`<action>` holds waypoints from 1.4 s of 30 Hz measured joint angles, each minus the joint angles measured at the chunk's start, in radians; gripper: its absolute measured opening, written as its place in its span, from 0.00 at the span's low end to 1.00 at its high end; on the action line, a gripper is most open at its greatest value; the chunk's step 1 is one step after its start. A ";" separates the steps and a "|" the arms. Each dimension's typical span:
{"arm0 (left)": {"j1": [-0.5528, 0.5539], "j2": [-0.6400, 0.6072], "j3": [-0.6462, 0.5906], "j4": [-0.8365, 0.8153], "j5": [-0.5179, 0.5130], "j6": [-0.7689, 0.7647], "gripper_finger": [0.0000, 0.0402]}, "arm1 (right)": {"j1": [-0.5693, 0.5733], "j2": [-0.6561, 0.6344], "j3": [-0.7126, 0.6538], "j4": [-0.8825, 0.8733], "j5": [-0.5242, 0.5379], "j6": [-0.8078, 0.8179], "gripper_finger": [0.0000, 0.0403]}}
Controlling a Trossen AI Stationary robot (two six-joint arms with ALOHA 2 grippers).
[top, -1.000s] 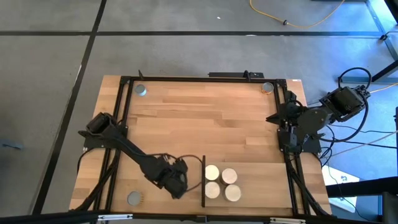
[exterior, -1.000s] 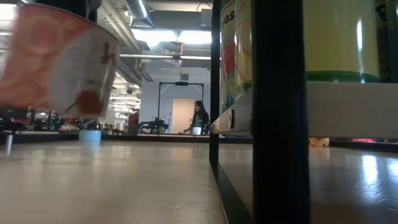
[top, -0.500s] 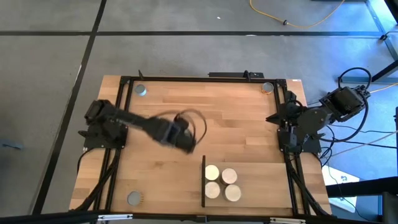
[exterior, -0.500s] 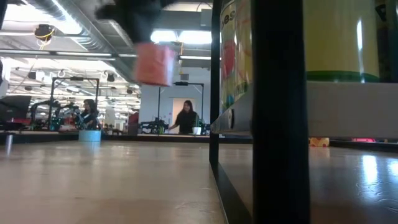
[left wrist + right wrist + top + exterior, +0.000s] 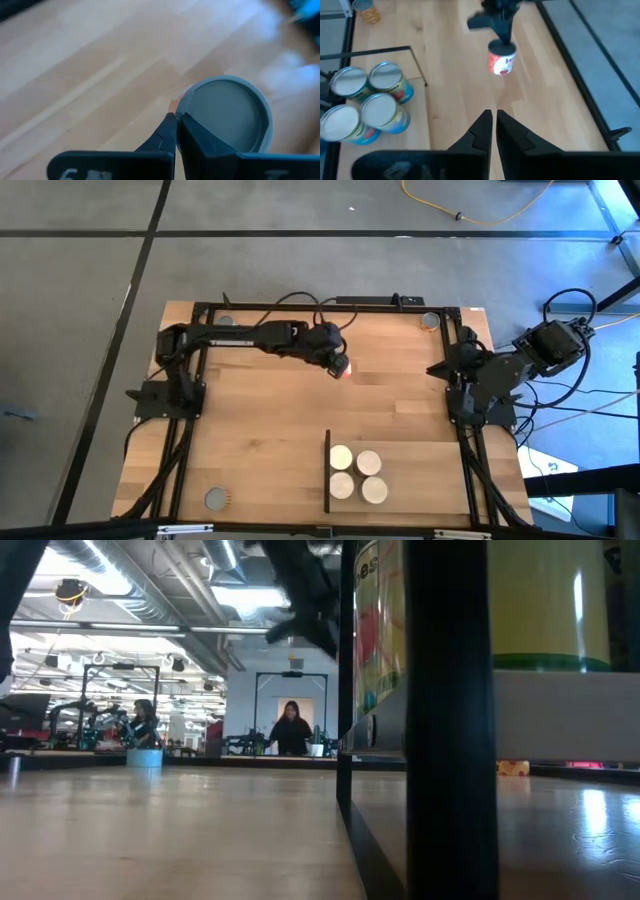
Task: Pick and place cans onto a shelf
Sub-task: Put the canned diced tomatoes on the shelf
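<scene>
My left gripper hangs over the far middle of the table, shut on a can with a red label and a grey top. The shelf lies at the near right, its black upright edge toward the left. Several cans with pale tops stand on it. My right gripper waits shut and empty above the table's right edge. My left gripper pinches the can's top rim between its two fingers, at one side of the lid. The fingers come from above, slanting down. The can hangs below them, roughly upright and lifted clear of the table.
Single grey-topped cans stand at the far right corner and the near left corner. A black frame runs round the tabletop. In the low view the shelf's edge and its cans fill the right side.
My left gripper has swung from beside the shelf's black edge at the near side toward the far edge and a little right, rising slightly and rolling its wrist. It has stayed shut on the can, which has travelled with it clear of the table.
</scene>
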 joint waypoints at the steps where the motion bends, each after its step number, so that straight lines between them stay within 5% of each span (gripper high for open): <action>1: 0.009 0.018 0.000 -0.004 0.008 0.001 0.00 | 0.000 0.000 0.000 0.000 0.013 0.003 0.07; 25: 0.010 0.252 0.002 0.038 0.125 0.047 0.06 | 0.000 0.000 0.000 0.008 0.035 0.007 0.07; 42: 0.003 0.130 -0.001 0.055 0.116 0.140 0.10 | 0.000 0.000 0.000 0.055 0.041 0.018 0.07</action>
